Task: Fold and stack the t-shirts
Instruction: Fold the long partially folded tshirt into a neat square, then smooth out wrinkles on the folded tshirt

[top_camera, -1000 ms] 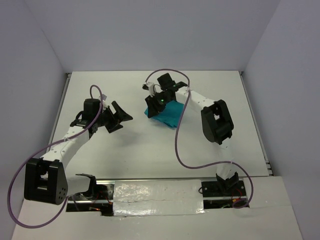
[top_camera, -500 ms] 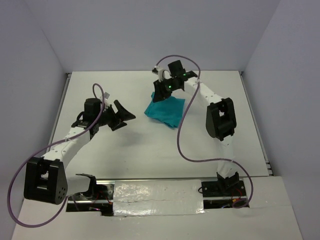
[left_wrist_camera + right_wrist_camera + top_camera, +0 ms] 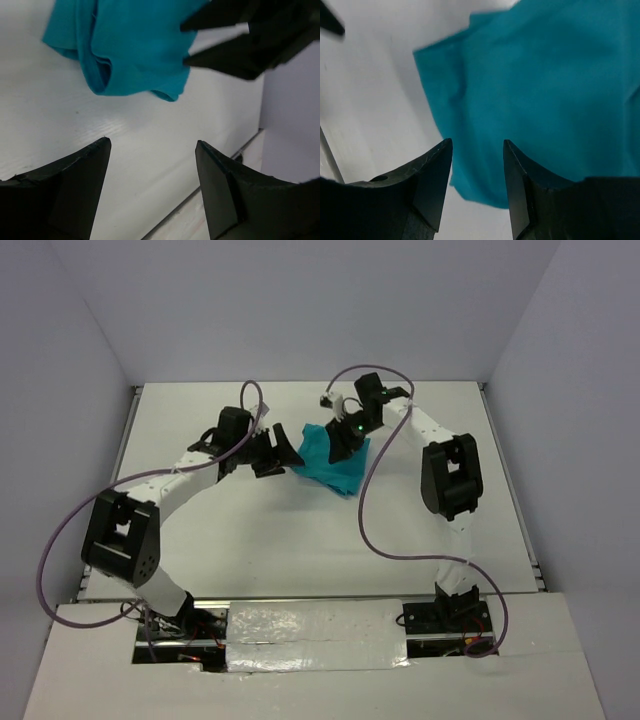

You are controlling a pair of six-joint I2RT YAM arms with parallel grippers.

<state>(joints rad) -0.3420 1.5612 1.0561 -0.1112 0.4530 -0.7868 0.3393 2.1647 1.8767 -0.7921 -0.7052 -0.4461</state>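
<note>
The teal t-shirt (image 3: 335, 465) lies folded in a small bundle on the white table, back of centre. My left gripper (image 3: 288, 452) is open and empty, just left of the shirt's left edge. In the left wrist view the shirt (image 3: 135, 45) lies ahead of the open gripper (image 3: 152, 145), with bare table between the fingers. My right gripper (image 3: 343, 443) is open over the back part of the shirt. In the right wrist view the shirt (image 3: 545, 85) fills the space beyond the open gripper (image 3: 477, 145). No tag shows.
The white table (image 3: 250, 530) has grey walls at the back and both sides. Purple cables (image 3: 365, 530) loop off both arms above the table. The right gripper's fingers (image 3: 240, 35) show close by in the left wrist view.
My left arm has swung right and forward from mid-left up to the shirt's left edge. My right gripper has moved right along the shirt's back edge. The shirt lies as it did.
</note>
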